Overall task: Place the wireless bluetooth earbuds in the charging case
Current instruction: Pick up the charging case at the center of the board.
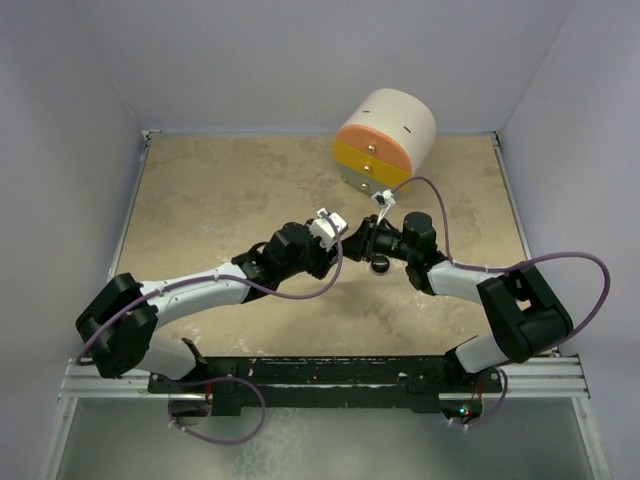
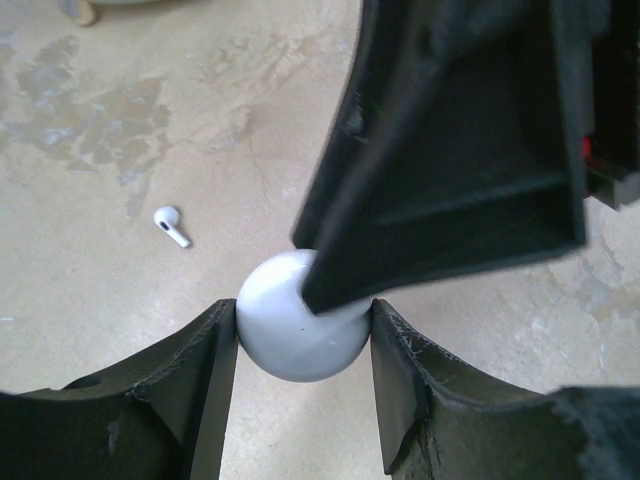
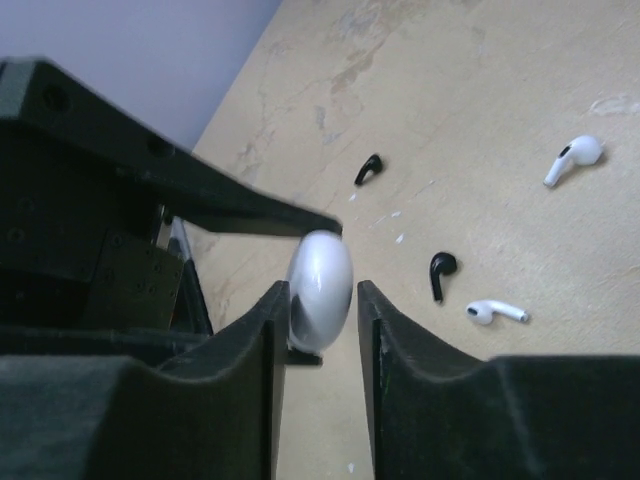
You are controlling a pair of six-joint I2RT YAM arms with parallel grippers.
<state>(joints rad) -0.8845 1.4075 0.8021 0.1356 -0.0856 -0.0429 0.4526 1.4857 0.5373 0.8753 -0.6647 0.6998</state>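
White glossy plastic is slippery — the charging case (image 2: 285, 345), clamped in the left gripper (image 2: 304, 320) and straddled by the right gripper (image 3: 322, 300) (whether that one truly bites, I cannot tell), could squirt free if the two pull unevenly. No lid gap shows, so I judge it closed; the white earbuds (image 3: 495, 312) lie loose on the table (image 3: 500, 80), none inside. What the drawer unit (image 1: 385, 140) holds is hidden.
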